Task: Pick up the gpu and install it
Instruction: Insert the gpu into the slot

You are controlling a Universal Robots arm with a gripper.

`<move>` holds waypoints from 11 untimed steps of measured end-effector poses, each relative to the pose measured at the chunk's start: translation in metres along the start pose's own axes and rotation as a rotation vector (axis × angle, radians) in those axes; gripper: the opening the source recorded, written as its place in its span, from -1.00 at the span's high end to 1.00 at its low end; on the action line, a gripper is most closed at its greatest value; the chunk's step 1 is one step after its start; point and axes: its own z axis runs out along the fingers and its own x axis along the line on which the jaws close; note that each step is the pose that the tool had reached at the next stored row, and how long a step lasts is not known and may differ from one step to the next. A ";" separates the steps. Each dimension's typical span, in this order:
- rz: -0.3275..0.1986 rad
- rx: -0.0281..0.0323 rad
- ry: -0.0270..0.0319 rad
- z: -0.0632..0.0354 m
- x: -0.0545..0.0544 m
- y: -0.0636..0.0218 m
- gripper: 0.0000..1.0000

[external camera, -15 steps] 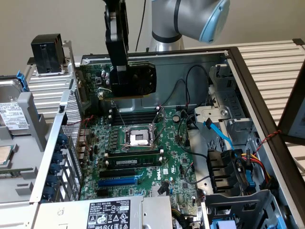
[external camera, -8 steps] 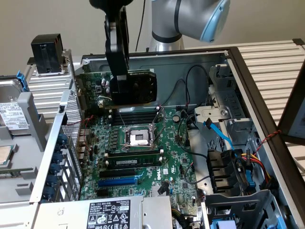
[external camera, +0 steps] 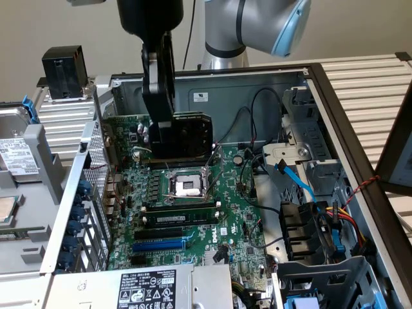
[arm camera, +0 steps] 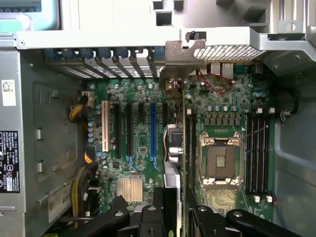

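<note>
The gripper (external camera: 161, 135) is pinching the gpu (external camera: 195, 133) between its fingers. The gpu hangs in the air inside the computer case (external camera: 257, 87). It is over the far part of the green motherboard (external camera: 193, 222), just above the square chip socket (external camera: 187, 185). I think the gpu is light and stiff, but easy to break. It seems best to hold it by its black cover and its edges, not by the tiny parts or the thin metal bracket (arm camera: 178, 57).
</note>
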 end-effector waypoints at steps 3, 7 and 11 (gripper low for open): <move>0.003 0.0000 0.0000 0.0056 0.006 0.0002 0.46; 0.006 0.0000 0.0001 0.0135 0.014 0.0007 0.46; 0.011 -0.0003 0.0004 0.0207 0.018 0.0023 0.46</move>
